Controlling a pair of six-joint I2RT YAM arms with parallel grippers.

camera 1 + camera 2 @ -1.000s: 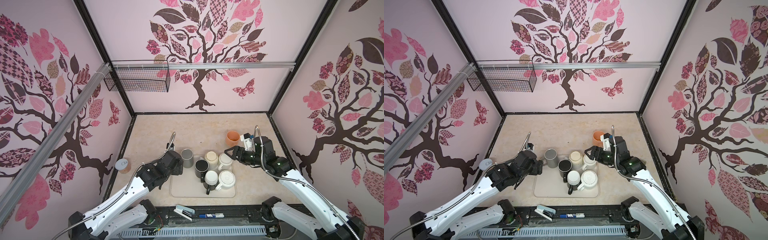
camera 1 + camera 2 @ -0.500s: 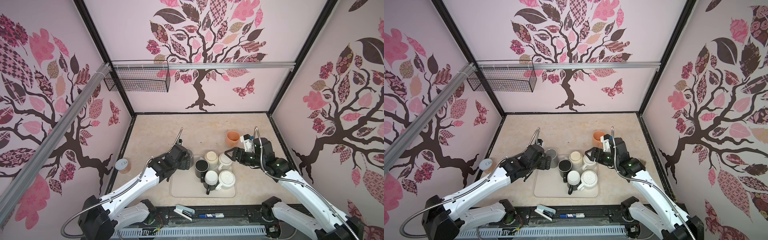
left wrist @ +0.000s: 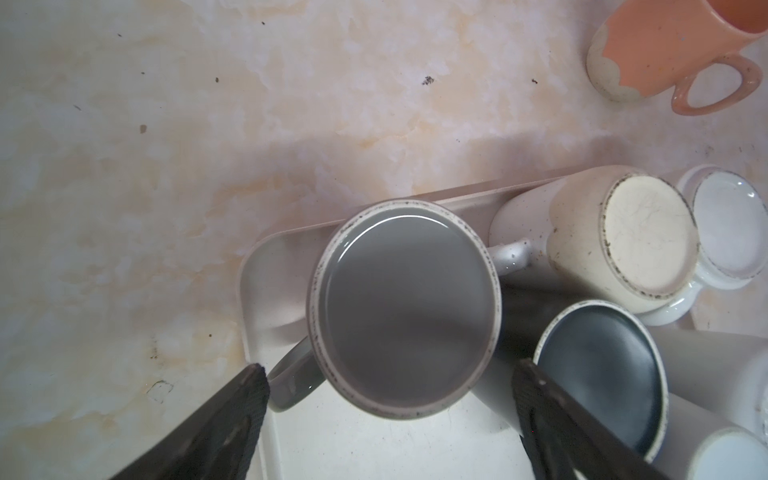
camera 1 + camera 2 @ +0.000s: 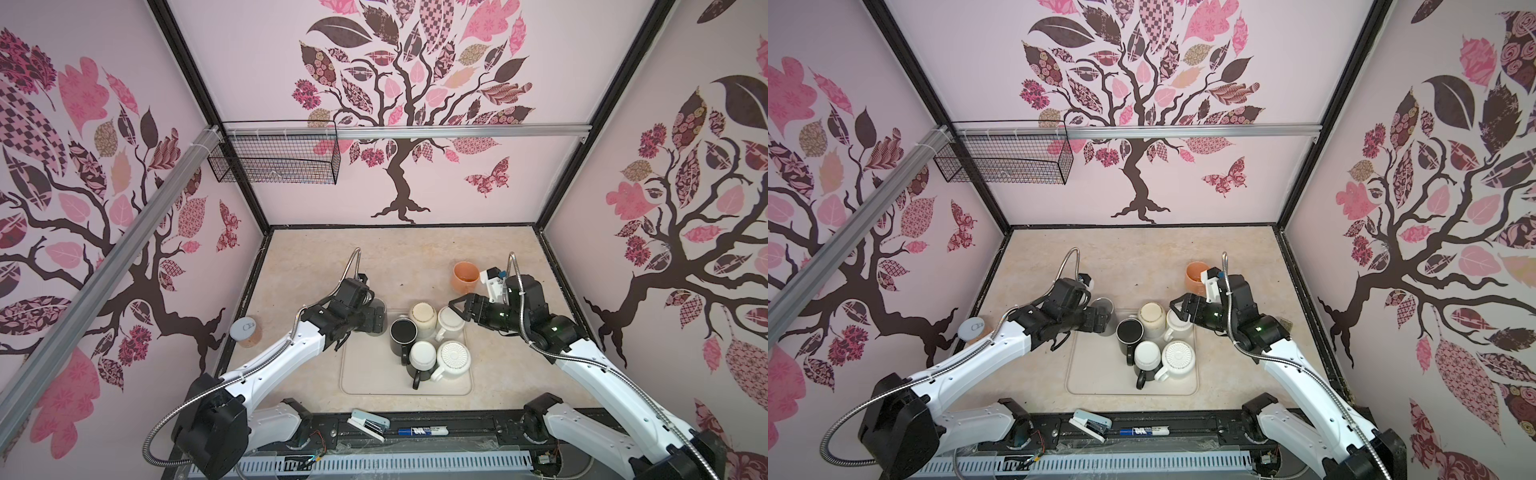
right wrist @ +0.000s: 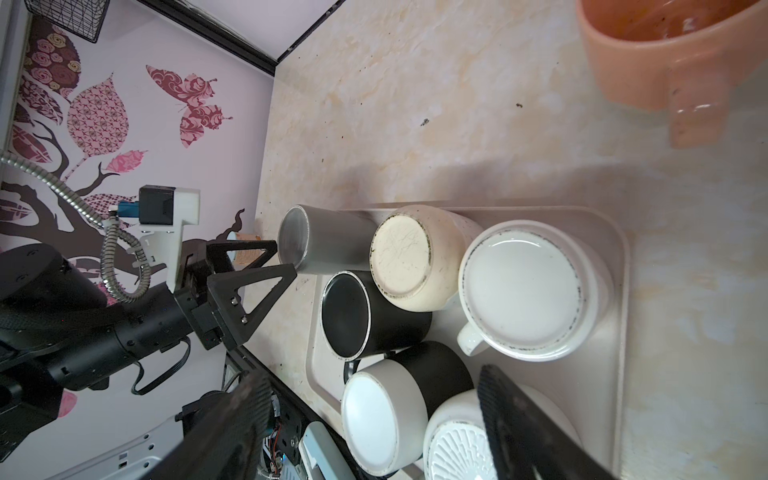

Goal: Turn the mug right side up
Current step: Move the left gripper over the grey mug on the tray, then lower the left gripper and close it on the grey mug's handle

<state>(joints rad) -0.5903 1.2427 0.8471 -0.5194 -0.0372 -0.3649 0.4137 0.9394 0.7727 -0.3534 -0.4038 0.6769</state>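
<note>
Here, low in the frame, the left gripper (image 3: 386, 368) is holding empty fingers (image 3: 232, 415) wide open near the inverted grey mug (image 3: 403, 307), probably stiff, slippery, breakable; best gripped across its sides.

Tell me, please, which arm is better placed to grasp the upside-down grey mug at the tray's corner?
Left. The left claw is open just over the grey mug's upturned base. The right claw is open too, but over the white mug across the tray.
</note>
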